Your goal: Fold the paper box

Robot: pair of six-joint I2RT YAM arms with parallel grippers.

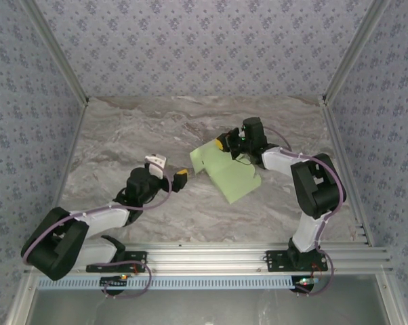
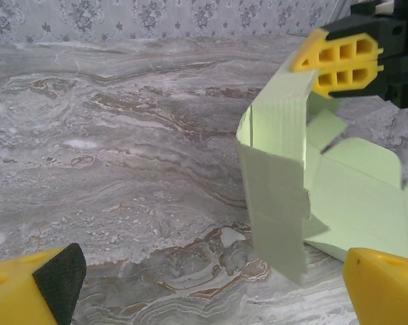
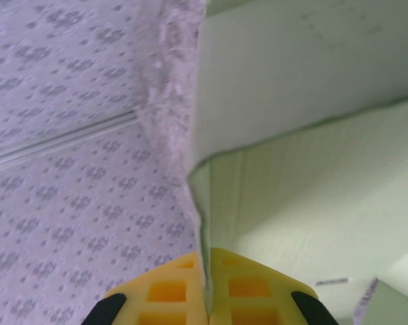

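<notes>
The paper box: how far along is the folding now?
Done: one panel of the paper box stands raised. In hand: the right tool is shut on that panel's top edge; the left tool is open, not touching. Left: the rest lies flat, nothing is closed.

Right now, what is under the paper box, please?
The paper box lies on the marbled table. Its flat panels cover the surface below, so anything beneath them cannot be seen. One panel stands raised, pinched by the right gripper; near its lifted edge, marbled table is visible.
</notes>
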